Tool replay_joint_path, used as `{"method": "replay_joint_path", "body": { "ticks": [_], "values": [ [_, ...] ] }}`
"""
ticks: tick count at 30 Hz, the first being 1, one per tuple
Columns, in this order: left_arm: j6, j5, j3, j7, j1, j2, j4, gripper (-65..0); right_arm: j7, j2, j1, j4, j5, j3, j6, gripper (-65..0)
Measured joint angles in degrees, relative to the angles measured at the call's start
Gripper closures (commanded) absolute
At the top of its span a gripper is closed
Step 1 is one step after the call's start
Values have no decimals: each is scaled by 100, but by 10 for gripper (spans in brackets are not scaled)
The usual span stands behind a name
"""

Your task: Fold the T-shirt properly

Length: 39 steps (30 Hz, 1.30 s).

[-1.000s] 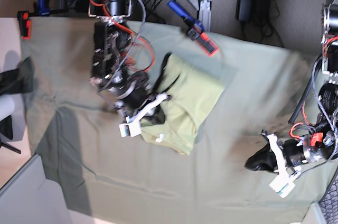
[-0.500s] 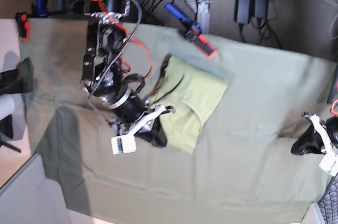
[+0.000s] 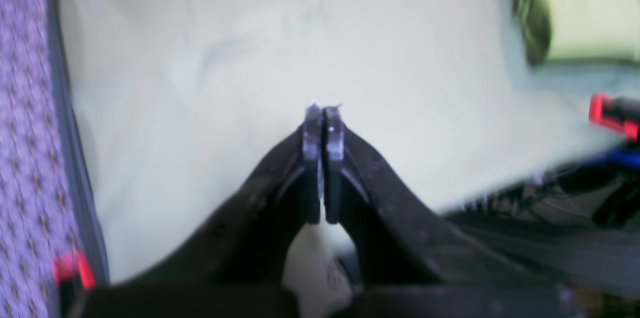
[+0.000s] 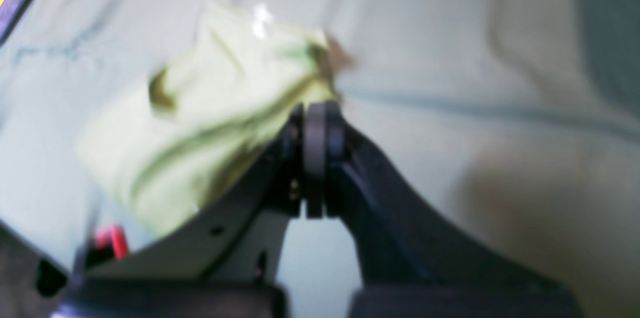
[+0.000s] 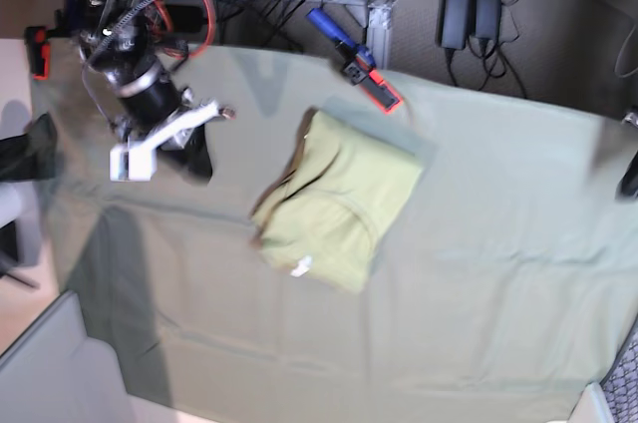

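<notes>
Pale yellow-green cotton sits alone now: the T-shirt lies as a compact folded bundle near the middle of the grey-green table cloth, white tag showing at its near edge. You've pulled both arms off it — a moment ago your right gripper was down at the bundle's edge, and now it's well apart from it, up toward the far left corner in the base view, jaws pressed together on nothing. Your left gripper has swung out too, barely showing at the right edge of the base view; its wrist camera shows the two pads flat against each other over bare cloth, empty. That reads to me like the folding is essentially done and you're retreating. One layer looks slightly lifted along the bundle's left side, so judge whether it needs a final press.
</notes>
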Motion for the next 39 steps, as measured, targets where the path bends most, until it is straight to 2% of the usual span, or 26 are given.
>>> {"method": "replay_joint_path", "body": {
  "ticks": [5, 10, 15, 19, 23, 27, 29, 33, 36, 39],
  "values": [
    [2, 42, -538, -63, 1047, -15, 4, 0, -26, 269, -1132, 28, 103, 144, 4, 0],
    [13, 321, -616, -42, 2133, 114, -42, 0, -42, 238, -2159, 42, 295, 140, 2, 0],
    [7, 564, -575, -127, 2551, 444, -767, 0, 4, 264, -2927, 35, 315, 140, 2, 0],
    [20, 1001, -243, -160, 2549, 407, -1746, 0, 24, 264, -3434, -264, 323, 140, -2, 0],
    [28, 1797, 570, -184, 2505, 396, -2592, 0, -37, 264, -3681, -846, 326, 140, -7, 0],
    [492, 2817, 1659, -260, 2188, 424, -3407, 0, -103, 267, -3628, -1637, 319, 83, -24, 0],
    [643, 3147, 2238, -533, 1851, 409, -3891, 0, -101, 264, -3501, -2120, 186, 0, -42, 0],
    [1110, 3735, 3609, -946, 621, 424, -5130, 0, -177, 243, -2970, -3333, -461, -188, -175, 0],
    [1515, 4072, 4782, -1281, -450, 461, -6450, 0, -636, 238, -2459, -4365, -599, -232, -378, 0],
    [1558, 4092, 5899, -1639, -1375, 514, -7812, 0, -935, 251, -1958, -5311, -664, -221, -496, 0]
  ]
}}
